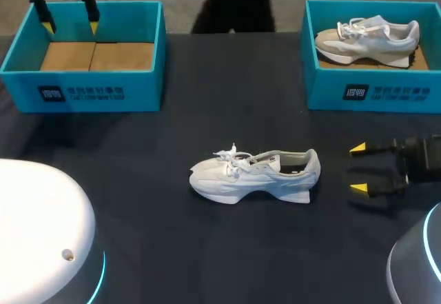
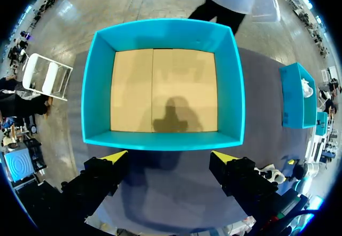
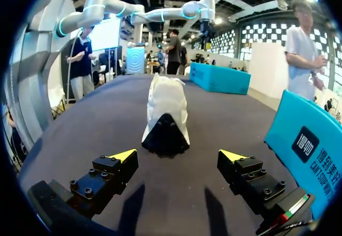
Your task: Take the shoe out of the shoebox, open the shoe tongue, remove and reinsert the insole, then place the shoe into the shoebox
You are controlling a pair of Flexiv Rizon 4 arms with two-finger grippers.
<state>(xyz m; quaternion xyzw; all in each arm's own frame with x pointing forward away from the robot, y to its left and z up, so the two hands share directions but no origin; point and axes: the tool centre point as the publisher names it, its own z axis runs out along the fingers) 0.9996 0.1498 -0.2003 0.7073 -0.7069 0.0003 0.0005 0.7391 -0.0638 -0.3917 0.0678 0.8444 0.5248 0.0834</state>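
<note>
seeing shoe [image 1: 255, 175] out on table [image 1: 138, 207], judging all later steps undone. hovering right gripper [image 1: 358, 169] wide by heel [image 1: 311, 165] (left gripper [image 1: 69, 25] wide over empty box [image 1: 21, 90]).

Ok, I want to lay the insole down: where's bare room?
Bare table lies between the left shoebox, the right shoebox and the white shoe. The left shoebox is empty too. Tight by the shoe's heel, near the right gripper.
</note>
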